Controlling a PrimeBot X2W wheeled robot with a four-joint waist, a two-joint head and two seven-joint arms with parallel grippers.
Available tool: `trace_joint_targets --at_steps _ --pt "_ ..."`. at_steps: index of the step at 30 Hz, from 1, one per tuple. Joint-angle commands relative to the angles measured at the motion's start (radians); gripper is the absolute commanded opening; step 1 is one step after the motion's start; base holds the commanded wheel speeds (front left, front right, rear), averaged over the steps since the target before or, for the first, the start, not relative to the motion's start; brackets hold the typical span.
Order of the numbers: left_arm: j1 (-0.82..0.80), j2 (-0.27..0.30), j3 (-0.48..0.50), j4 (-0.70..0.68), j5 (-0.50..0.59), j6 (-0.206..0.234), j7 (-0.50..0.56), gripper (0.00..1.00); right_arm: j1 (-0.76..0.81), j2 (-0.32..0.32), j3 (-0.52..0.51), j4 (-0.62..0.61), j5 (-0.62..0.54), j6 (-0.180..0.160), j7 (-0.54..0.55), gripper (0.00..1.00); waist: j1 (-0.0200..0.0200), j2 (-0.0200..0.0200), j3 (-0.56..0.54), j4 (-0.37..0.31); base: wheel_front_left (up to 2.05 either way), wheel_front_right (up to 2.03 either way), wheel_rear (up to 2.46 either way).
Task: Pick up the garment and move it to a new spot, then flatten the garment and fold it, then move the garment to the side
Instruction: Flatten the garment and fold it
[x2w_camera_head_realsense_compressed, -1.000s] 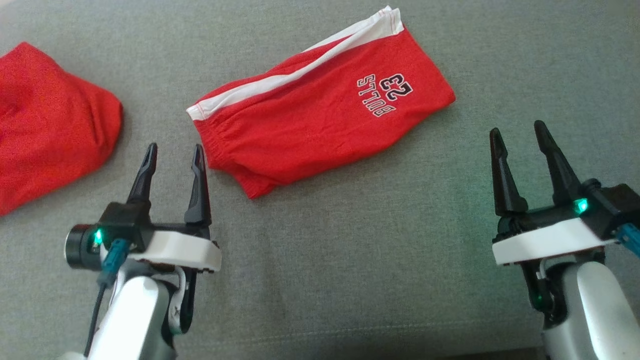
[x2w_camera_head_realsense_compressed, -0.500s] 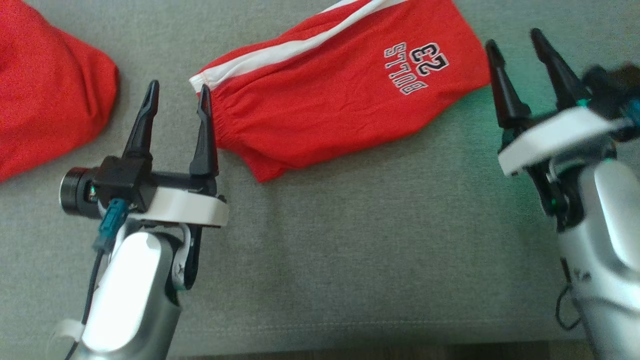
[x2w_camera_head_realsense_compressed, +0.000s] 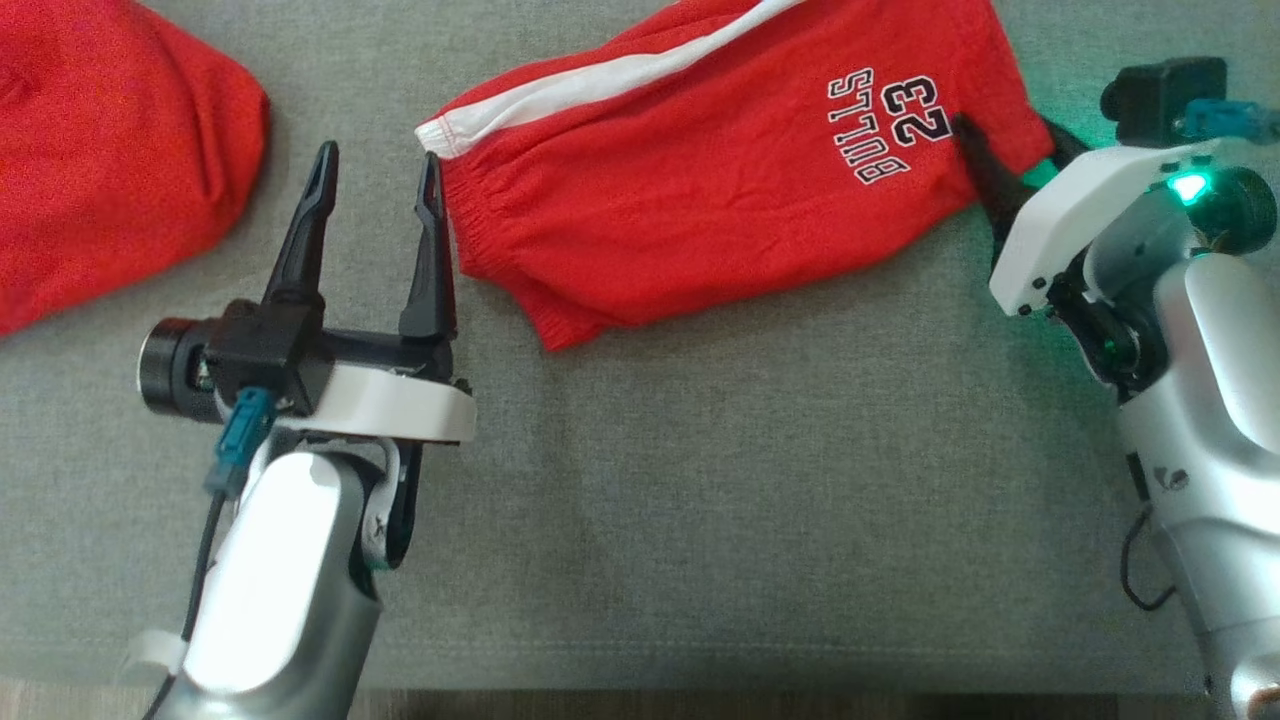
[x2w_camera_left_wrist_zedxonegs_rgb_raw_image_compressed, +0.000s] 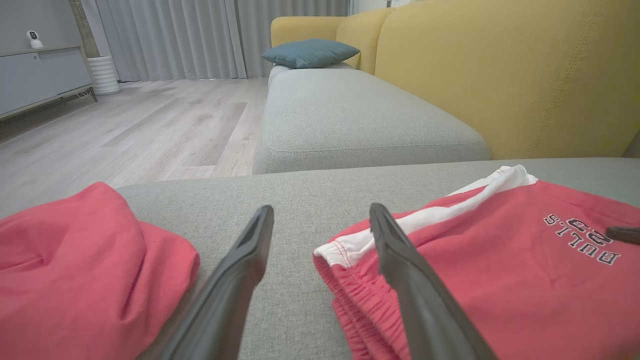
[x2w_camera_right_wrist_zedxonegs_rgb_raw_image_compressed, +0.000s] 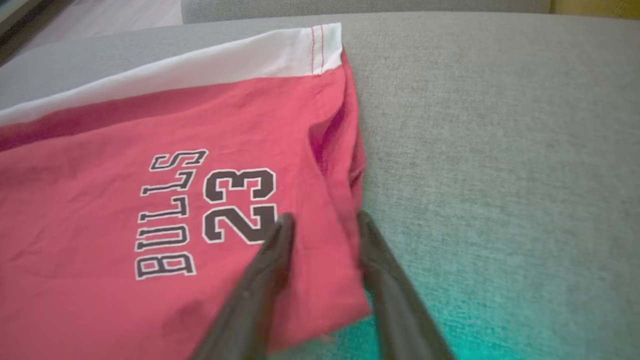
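**Right gripper at shorts hem, left gripper spread by waistband**

Head view: red shorts (x2w_camera_head_realsense_compressed: 700, 190) lie flat on the grey couch seat (x2w_camera_head_realsense_compressed: 750, 450), upper centre, "BULLS 23" print toward the right end. Left gripper (x2w_camera_head_realsense_compressed: 378, 158) is spread wide and empty, one fingertip just beside the waistband corner. Right gripper (x2w_camera_head_realsense_compressed: 1005, 140) is at the shorts' right hem, one finger over the fabric. Second red garment (x2w_camera_head_realsense_compressed: 100, 150) lies upper left, apart.

Left wrist view: fingers are wide, with bare cushion between them.

Right wrist view: fingers straddle the hem edge. Closing, not clamped yet.
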Motion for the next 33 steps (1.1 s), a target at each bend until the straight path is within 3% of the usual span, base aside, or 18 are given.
trace_joint_targets --at_steps 1,7,21,33 --pt "-0.026 0.012 0.04 -0.031 0.008 -0.004 -0.007 1.0 -0.002 0.01 0.02 -0.02 0.004 0.004 0.008 0.0 0.0 0.0 -0.001 -0.001 0.0 0.0 0.0" --pt "-0.009 0.007 0.05 -0.02 0.014 -0.01 -0.007 1.0 0.065 0.028 -0.005 -0.044 0.034 0.004 -0.06 0.0 0.0 0.0 -0.035 -0.017 0.0 0.0 0.0" --pt "0.095 0.006 0.069 0.011 -0.001 -0.006 -0.007 1.0 0.44 0.116 -0.187 -0.209 0.03 0.004 -0.158 0.0 0.0 0.0 -0.159 -0.075 0.0 0.0 0.0" --pt "0.125 0.006 0.05 0.031 -0.006 0.0 0.0 1.0 0.478 0.136 -0.259 -0.242 -0.029 0.004 -0.13 0.0 0.0 0.0 -0.205 -0.084 0.0 0.0 0.0"
